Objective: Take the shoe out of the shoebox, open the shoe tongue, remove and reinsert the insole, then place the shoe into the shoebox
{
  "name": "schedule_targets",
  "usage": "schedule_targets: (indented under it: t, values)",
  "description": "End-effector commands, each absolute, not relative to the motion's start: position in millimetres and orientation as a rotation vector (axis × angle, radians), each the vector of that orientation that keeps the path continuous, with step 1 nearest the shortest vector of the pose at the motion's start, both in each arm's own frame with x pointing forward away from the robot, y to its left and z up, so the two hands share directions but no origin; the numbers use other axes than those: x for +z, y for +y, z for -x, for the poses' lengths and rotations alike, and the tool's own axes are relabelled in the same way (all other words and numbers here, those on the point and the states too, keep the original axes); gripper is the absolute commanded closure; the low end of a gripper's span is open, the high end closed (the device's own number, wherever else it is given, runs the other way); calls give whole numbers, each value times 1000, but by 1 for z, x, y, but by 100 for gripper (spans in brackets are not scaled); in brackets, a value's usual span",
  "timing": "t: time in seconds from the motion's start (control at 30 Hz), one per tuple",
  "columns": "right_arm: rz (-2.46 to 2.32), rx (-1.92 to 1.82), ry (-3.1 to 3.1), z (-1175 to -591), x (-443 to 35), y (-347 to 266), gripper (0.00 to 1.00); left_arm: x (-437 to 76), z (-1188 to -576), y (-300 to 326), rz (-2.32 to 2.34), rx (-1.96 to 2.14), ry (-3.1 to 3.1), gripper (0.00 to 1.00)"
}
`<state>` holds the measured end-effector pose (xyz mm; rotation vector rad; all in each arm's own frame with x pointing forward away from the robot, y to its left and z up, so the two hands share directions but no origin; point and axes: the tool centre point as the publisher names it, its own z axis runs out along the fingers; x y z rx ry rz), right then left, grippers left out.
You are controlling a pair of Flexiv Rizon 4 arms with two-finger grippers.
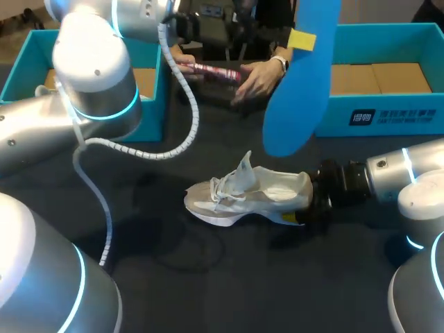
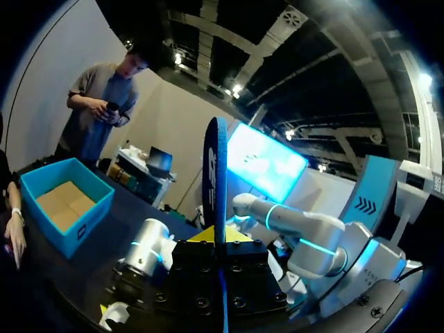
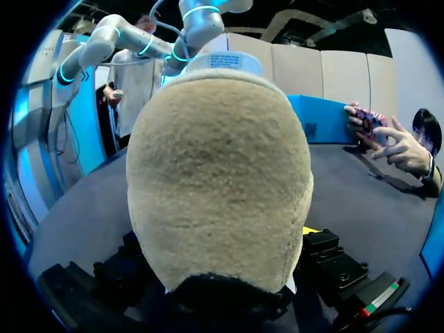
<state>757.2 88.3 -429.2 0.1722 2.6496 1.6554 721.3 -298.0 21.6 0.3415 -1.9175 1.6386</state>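
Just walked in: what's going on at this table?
The left claw holds the blue insole up in the air above the table. The right claw grips the heel of the pale shoe, which stands on the table with its tongue raised. The blue shoebox sits open behind.

No print can be read with certainty. Shoebox [image 1: 416,103] front wall, right side of tabletop [image 1: 208,277]: dark logo block [image 1: 361,116] with two lines of dark characters (too small to make out). Insole [image 2: 216,180] edge: white marks, illegible.
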Motion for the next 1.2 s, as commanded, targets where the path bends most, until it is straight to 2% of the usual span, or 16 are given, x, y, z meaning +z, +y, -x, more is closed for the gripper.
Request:
schedule_targets:
  t: [0.03, 1.2]
  values:
    - [-174, 1650, 2653, -760, -435, 92, 100, 27, -711, -287, -411, 1657, -1873, 100]
    - [-174, 1650, 2653, -760, -435, 92, 100, 28, -639, -249, -581, 1731, -1686, 100]
